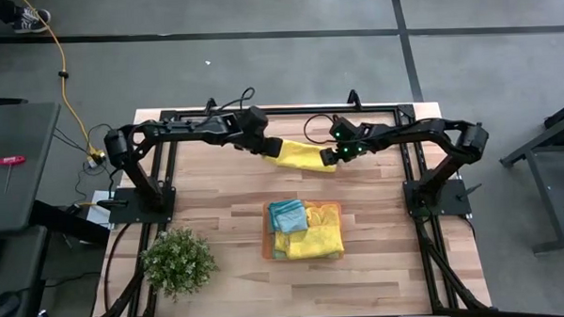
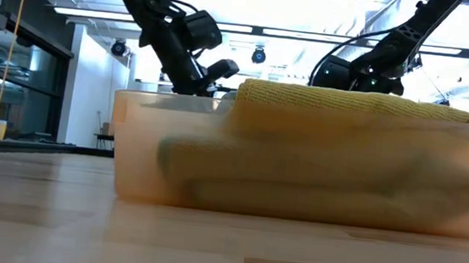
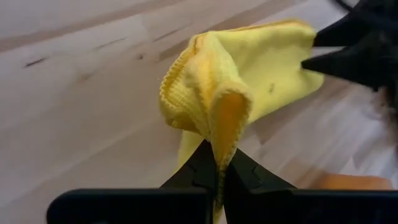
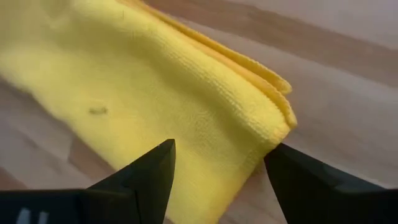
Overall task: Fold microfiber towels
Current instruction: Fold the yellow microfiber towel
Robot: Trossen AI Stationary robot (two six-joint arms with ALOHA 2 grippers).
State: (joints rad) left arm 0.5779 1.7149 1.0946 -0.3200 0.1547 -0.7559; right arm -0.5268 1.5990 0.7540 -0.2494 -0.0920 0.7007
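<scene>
Orange tray (image 2: 298, 188) of folded towels (image 1: 306, 230) sits nearest; at 12 o'clock, left gripper (image 3: 219, 177) pinches yellow towel (image 1: 301, 156), right gripper (image 4: 217, 165) spread around its corner

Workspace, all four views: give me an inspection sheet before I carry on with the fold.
Surface: pale wooden slat table, inside a black frame.
Job's things: one bright yellow fuzzy microfiber towel stretched between the arms at the table's far side; folded yellow and teal towels stacked in the translucent orange bin.
Clutter: small green leafy potted plant at the near left corner.
Grippers: left gripper, fingers shut on a raised corner of the yellow towel; right gripper, fingers open, straddling the towel's folded edge.
Cables: yellow cable on the floor at left; black leads along the frame.
Surroundings: grey floor, dark benches at both sides.
</scene>
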